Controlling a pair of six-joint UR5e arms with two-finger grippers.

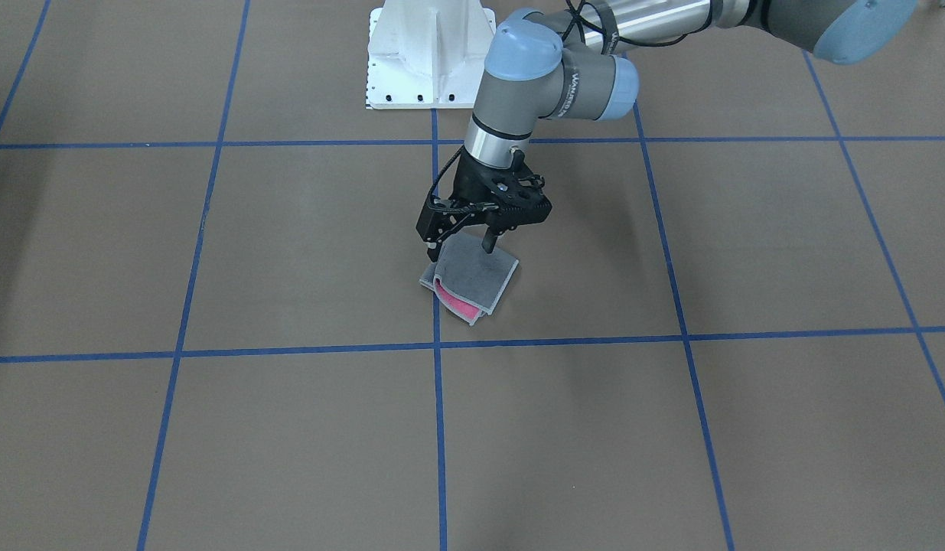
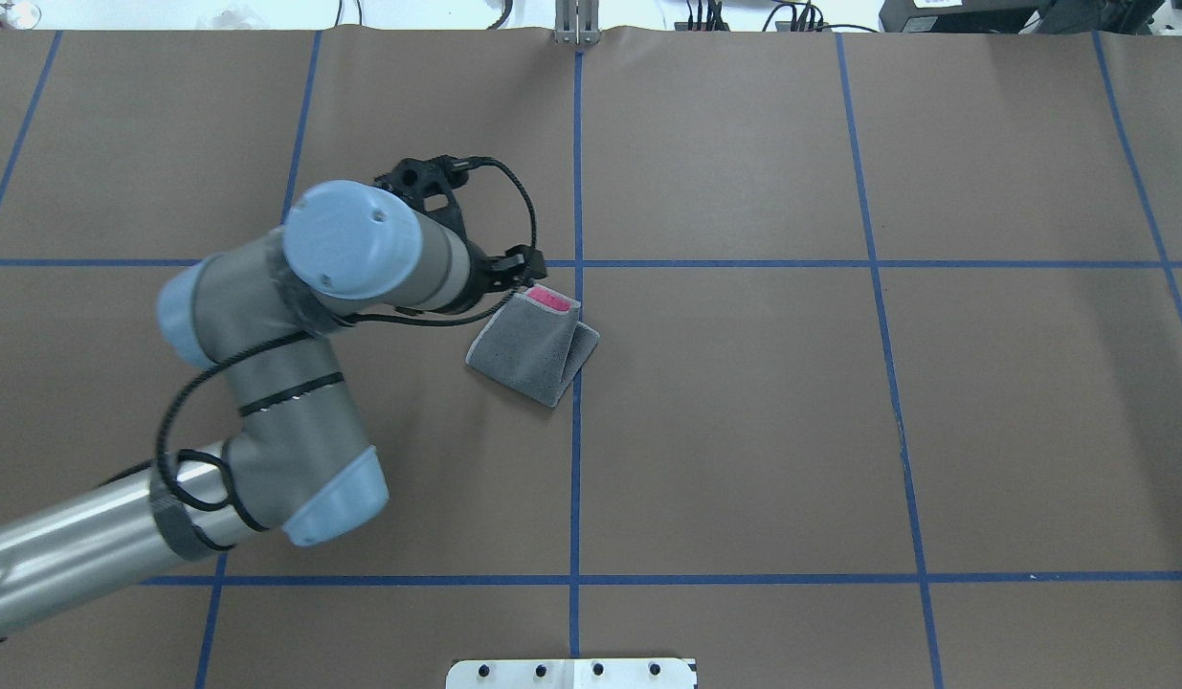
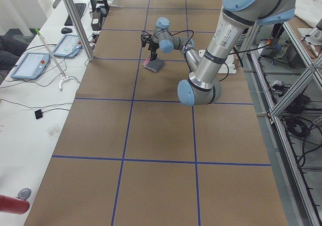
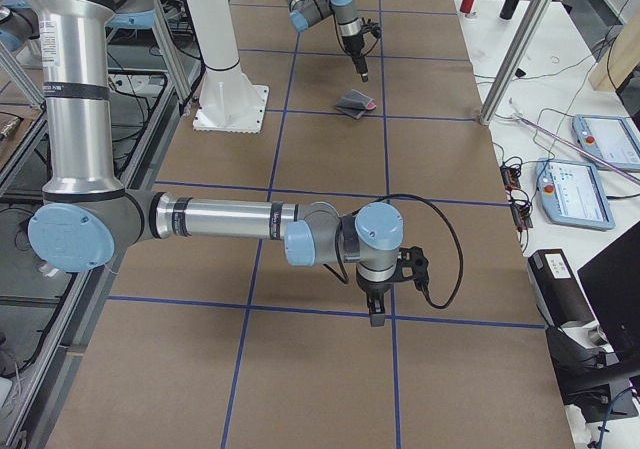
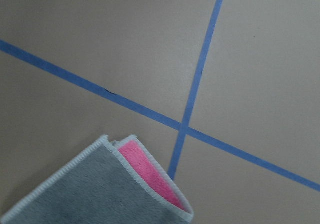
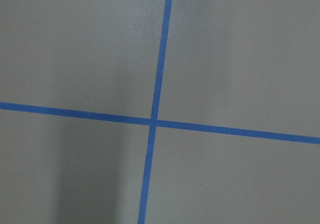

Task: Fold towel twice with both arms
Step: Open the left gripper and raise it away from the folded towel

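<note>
Seems past the second fold: left tool (image 1: pixel 461 249) spread open over towel (image 1: pixel 478 277), folded on bench (image 1: pixel 288 252) by a tape cross (image 2: pixel 577 263). Cannot tell for right tool (image 4: pixel 376 317). Next, lift clear without snagging.

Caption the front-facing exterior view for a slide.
Left end effector, open, poised just over the folded towel, grey face up with pink showing at one edge, on the blue-taped table.
</note>
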